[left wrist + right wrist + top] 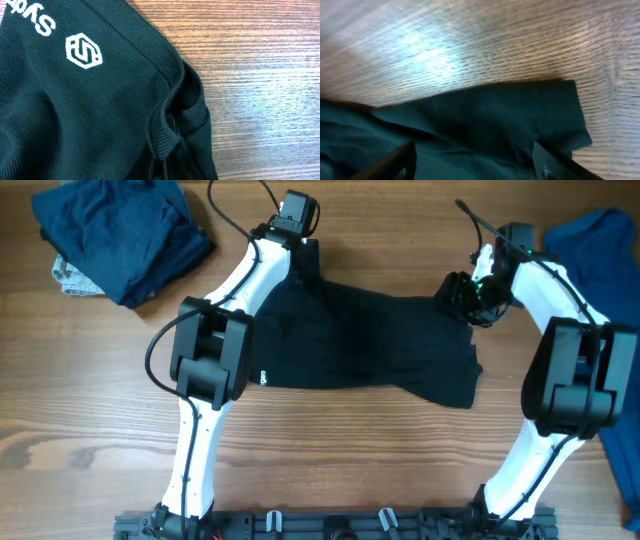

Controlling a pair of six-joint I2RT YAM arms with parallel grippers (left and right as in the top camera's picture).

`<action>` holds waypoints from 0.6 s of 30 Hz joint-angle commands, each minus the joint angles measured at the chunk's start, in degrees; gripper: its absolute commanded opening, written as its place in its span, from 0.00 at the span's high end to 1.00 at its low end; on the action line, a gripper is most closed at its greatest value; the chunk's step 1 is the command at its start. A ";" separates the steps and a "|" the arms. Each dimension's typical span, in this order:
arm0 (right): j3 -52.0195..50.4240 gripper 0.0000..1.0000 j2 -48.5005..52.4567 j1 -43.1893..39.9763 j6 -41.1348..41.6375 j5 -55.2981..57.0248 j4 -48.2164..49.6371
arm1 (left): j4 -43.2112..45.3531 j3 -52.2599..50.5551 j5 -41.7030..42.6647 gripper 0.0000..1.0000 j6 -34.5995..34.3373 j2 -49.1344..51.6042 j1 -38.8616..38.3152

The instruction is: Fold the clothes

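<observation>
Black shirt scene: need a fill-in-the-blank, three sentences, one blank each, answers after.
1. The black shirt lies spread on a ____ table.
2. The hexagon logo printed on it is ____.
3. The navy clothes pile lies on the robot's ____ side.
Missing words: wooden; white; left.

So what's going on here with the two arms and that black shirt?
Two robot arms are working on a black shirt spread out on the wooden table. The left fingers are shut and appear to pinch fabric at the shirt's far left corner. The right fingers are open, straddling the far right corner without gripping it yet. No fold has been made yet. Blue clothes lie off to the sides.
</observation>
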 commanded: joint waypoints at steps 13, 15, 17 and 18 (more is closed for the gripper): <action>-0.31 0.26 2.54 -0.09 -0.48 -1.53 -5.16 | -1.55 0.55 -0.98 0.96 0.35 0.61 -0.15; -0.31 0.24 2.54 -0.09 -0.66 -1.55 -5.33 | -1.57 0.55 -0.98 0.96 0.35 0.61 -0.15; -0.31 0.23 2.54 -0.09 -0.70 -1.55 -5.05 | -1.57 0.55 -0.98 0.96 0.35 0.61 -0.15; -0.31 0.23 2.54 -0.09 -0.70 -1.55 -4.76 | -1.57 0.55 -0.98 0.96 0.35 0.61 -0.15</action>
